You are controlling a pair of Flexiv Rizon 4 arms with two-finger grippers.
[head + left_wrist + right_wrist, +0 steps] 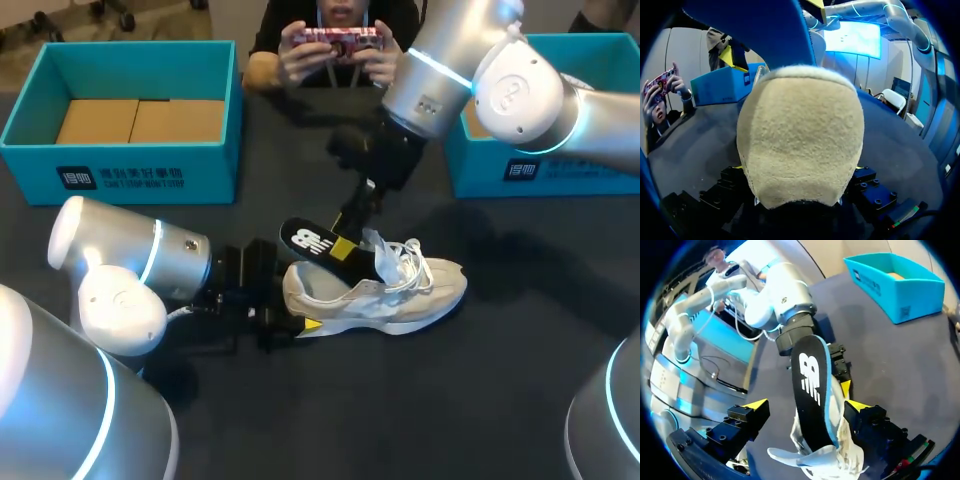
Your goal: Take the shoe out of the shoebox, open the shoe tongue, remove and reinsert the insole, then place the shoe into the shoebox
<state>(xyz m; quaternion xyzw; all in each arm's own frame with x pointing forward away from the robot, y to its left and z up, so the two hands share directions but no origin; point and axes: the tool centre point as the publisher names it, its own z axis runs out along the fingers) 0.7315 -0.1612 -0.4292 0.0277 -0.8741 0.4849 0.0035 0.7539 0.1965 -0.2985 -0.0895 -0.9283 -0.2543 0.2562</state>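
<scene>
Clamps the left gripper (288, 308) on the shoe (400, 295) heel at table centre, tips hidden by suede. Spreads the right gripper (807, 405) around the insole (312, 243), raised toward 10 o'clock, front end buried inside.

Soft, even light falls from above on the dark table (520, 400). Faint, diffuse shadows lie under the right arm (520, 90) and beside the shoe (400, 295). The left arm (110, 290) shows bright sheen on its silver shell.
</scene>
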